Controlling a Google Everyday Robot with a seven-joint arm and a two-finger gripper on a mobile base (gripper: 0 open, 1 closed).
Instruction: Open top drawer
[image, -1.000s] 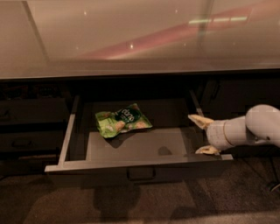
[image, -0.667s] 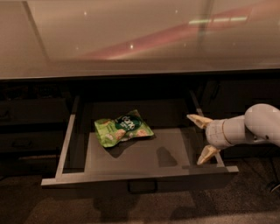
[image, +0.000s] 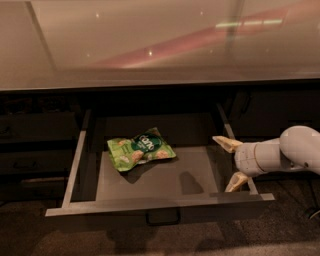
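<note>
The top drawer (image: 160, 204) stands pulled far out under the glossy counter, showing its deep grey box and a small dark bail handle (image: 163, 218) at the middle of its front. A green snack bag (image: 141, 148) lies on the drawer floor, left of centre. My gripper (image: 229, 163), white with tan fingertips (image: 226, 143), reaches in from the right over the drawer's right side rail. Its fingers are spread apart and hold nothing.
The beige counter top (image: 160, 45) overhangs the drawer. Slimmer dark drawer fronts (image: 30, 165) are stacked at the left. A dark cabinet front (image: 270, 110) is at the right behind my arm. Dark speckled floor (image: 280, 235) lies below.
The drawer has slid further out toward the camera, its front edge now lower in view. The snack bag moved with it. My gripper stayed at the drawer's right side.
</note>
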